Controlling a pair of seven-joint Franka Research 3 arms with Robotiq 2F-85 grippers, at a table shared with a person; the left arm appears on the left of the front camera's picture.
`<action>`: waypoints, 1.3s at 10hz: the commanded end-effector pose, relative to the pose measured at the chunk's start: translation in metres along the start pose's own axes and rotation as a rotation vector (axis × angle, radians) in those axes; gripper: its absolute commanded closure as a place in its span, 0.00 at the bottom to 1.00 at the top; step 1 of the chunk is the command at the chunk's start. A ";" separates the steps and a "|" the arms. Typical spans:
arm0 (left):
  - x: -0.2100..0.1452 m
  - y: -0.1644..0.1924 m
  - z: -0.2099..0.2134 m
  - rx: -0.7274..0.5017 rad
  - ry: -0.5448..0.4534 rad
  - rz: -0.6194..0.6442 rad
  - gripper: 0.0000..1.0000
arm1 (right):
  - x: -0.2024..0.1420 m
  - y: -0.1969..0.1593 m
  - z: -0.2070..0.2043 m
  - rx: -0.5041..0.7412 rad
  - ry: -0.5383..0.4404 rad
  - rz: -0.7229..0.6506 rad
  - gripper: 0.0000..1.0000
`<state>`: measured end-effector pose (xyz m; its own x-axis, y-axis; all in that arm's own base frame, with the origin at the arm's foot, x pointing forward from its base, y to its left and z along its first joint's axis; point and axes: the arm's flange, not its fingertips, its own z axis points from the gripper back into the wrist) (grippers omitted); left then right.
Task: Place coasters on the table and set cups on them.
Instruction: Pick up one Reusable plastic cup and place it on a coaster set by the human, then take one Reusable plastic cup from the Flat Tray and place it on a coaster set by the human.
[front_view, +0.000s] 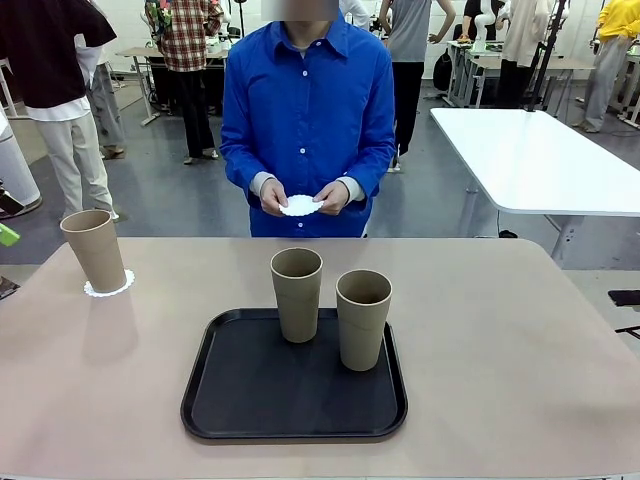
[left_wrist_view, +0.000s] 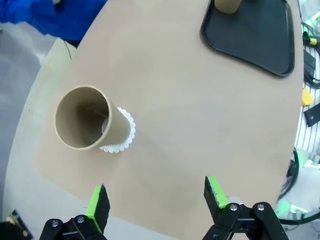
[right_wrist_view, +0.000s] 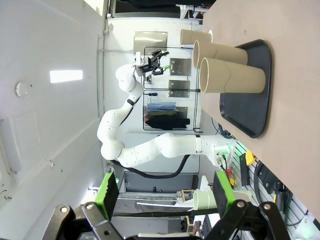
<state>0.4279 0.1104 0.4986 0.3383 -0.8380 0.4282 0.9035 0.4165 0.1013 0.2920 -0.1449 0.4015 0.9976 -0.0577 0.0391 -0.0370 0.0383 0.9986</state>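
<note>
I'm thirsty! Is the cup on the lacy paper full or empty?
Empty. Looking down into the cup on its coaster, only bare brown walls show.

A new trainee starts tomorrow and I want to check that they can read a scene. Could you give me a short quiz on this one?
1. How many cups stand on the black tray?
2. True or false: the cup near the table's left edge stands on bare tabletop.
3. The coaster not yet laid down is: A) on the tray, B) in the person's hands, C) under a tray cup.
Key: 1. Two. 2. False; it stands on a coaster. 3. B.
</note>
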 end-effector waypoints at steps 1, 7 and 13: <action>0.013 -0.017 0.000 -0.043 0.068 0.043 0.00 | 0.001 0.001 0.000 0.012 -0.002 0.006 0.00; 0.013 -0.018 0.000 -0.028 0.088 0.034 0.00 | 0.001 0.001 0.000 0.012 -0.002 0.006 0.00; 0.013 -0.018 0.000 -0.028 0.088 0.034 0.00 | 0.001 0.001 0.000 0.012 -0.002 0.006 0.00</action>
<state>0.4142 0.0926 0.5004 0.3834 -0.8479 0.3662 0.9007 0.4309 0.0548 0.2920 -0.1449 0.4015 0.9976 -0.0577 0.0391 -0.0370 0.0383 0.9986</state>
